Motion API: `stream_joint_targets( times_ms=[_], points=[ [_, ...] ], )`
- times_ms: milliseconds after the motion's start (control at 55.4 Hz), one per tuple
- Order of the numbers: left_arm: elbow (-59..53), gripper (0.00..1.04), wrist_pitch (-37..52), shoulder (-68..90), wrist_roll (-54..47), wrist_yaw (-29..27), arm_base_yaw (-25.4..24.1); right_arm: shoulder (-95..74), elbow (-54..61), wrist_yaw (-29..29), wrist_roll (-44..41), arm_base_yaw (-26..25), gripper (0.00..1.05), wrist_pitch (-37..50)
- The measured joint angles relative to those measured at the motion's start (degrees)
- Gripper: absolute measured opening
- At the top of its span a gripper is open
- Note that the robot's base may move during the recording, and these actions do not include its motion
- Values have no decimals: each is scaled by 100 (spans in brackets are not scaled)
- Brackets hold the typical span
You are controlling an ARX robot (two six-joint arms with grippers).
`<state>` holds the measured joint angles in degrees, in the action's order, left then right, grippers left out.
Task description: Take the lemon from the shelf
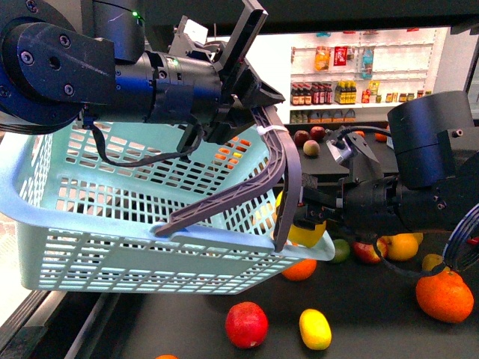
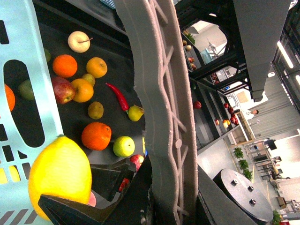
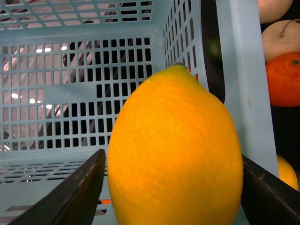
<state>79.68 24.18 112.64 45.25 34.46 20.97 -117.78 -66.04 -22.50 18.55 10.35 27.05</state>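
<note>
My right gripper (image 1: 303, 222) is shut on the lemon (image 1: 308, 235), a large yellow fruit held at the basket's right rim, just above the black shelf tray (image 1: 374, 314). In the right wrist view the lemon (image 3: 176, 154) fills the space between both dark fingers (image 3: 77, 194), with the pale blue basket (image 3: 70, 93) directly behind it. My left gripper (image 1: 247, 112) is shut on the grey basket handle (image 1: 283, 168) and holds the basket (image 1: 112, 247) up. The left wrist view shows the handle (image 2: 161, 93), the lemon (image 2: 58, 176) and the basket wall (image 2: 33, 79).
Loose fruit lies on the tray: a red apple (image 1: 246, 324), a small yellow fruit (image 1: 315, 328), an orange (image 1: 444, 295), and several more under my right arm. A red chili (image 2: 119, 96) lies among them. White wall shelves of bottles (image 1: 352, 82) stand far behind.
</note>
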Motion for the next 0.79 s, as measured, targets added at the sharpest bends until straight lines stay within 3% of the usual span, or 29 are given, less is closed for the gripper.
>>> stream_joint_targets(
  times_ms=[126,415,795],
  points=[
    [0,11,0,0,-13,7,0,2,-20,7,39,-7,99,61],
    [2,11,-11,4,4,-11,-2,131,-28,98,-37,-363,97,299],
    [0,11,-11,4,33,13,0,-415,-85,599,-1556,-1652,97,284]
  ],
)
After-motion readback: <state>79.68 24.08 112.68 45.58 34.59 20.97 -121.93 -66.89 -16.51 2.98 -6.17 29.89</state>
